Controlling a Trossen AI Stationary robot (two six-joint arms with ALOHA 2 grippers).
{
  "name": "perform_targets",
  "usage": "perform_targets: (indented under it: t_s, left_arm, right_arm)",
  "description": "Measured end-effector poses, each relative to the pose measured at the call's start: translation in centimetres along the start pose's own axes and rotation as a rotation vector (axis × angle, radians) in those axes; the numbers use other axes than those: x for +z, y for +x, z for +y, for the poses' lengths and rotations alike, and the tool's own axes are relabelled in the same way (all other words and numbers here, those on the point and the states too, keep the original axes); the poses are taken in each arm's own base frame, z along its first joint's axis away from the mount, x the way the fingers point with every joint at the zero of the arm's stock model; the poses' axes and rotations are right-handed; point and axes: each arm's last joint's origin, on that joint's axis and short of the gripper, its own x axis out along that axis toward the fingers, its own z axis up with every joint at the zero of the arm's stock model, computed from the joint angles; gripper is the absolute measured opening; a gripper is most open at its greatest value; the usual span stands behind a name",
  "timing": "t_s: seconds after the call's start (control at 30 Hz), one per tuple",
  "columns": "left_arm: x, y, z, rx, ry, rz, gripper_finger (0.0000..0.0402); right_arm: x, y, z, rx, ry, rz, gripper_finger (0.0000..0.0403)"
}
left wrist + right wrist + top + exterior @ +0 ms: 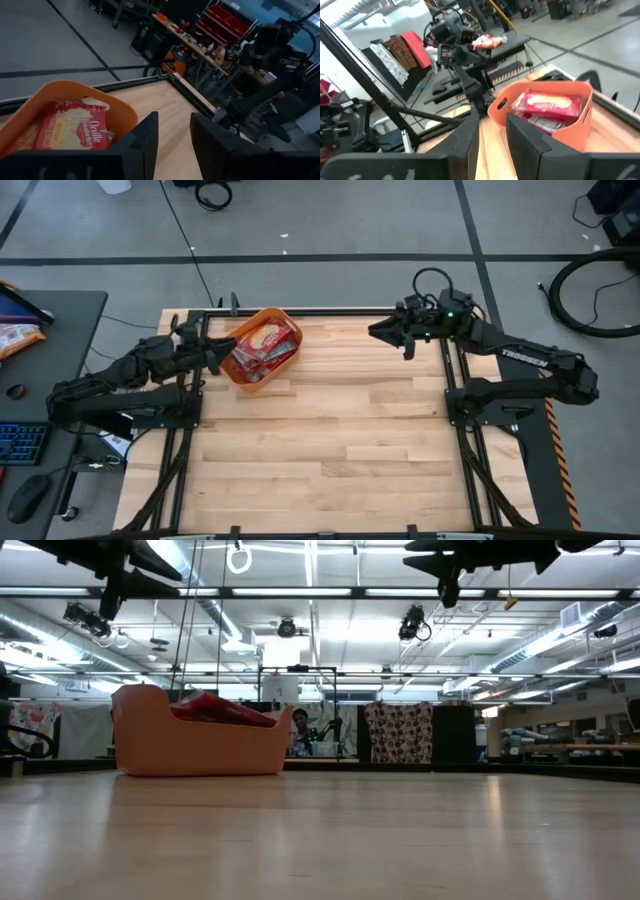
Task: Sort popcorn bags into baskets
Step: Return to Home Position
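An orange basket stands flat on the table near its far-left corner, with red popcorn bags stacked inside. It also shows in the low view, the left wrist view and the right wrist view. My left gripper hovers mostly closed just left of the basket, raised above the table. My right gripper hangs mostly closed near the far-right edge, well away from the basket. Neither touches anything.
The wooden table is bare apart from the basket. Black frame rails run along its far edge and both sides. A desk with a keyboard and mouse stands left of the table. A person sits far behind.
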Motion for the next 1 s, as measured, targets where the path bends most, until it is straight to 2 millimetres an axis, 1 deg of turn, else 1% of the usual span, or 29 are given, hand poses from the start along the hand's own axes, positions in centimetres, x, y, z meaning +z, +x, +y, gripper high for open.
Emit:
perform_targets:
  t_s: [0.13,0.23,0.33,0.5,0.67,0.83,0.93,1.0]
  left_arm:
    - [-0.1,-0.8,0.4,0.004,0.008,0.001,0.0116]
    - [-0.8,-0.8,1.0,0.024,0.011,-0.001,0.0116]
    - [-1.9,-0.4,1.6,0.036,0.003,-0.001,0.0116]
    - [-4.2,0.4,2.9,0.010,-0.067,0.012,0.0116]
    - [-6.1,0.5,4.1,0.004,-0.132,0.046,0.0116]
    - [-6.3,-0.2,4.5,-0.012,-0.151,0.010,0.0116]
    - [-6.3,-0.7,4.9,0.003,-0.154,-0.014,0.0116]
    - [-6.3,-1.1,5.1,0.007,-0.157,-0.022,0.0116]
  right_arm:
    - [0.3,-1.0,0.4,-0.001,-0.031,-0.036,0.0103]
    - [-0.4,-1.6,0.2,0.001,-0.041,-0.067,0.0103]
    - [-2.0,-2.1,-0.5,-0.011,0.003,-0.087,0.0103]
    - [-5.5,-3.2,-1.7,-0.019,0.112,-0.125,0.0103]
    - [-8.9,-4.9,-2.3,-0.037,0.213,-0.208,0.0103]
    - [-11.6,-6.6,-2.6,-0.039,0.306,-0.254,0.0103]
    - [-12.5,-7.4,-2.6,-0.034,0.329,-0.294,0.0101]
    - [-12.8,-7.9,-2.5,-0.043,0.325,-0.335,0.0097]
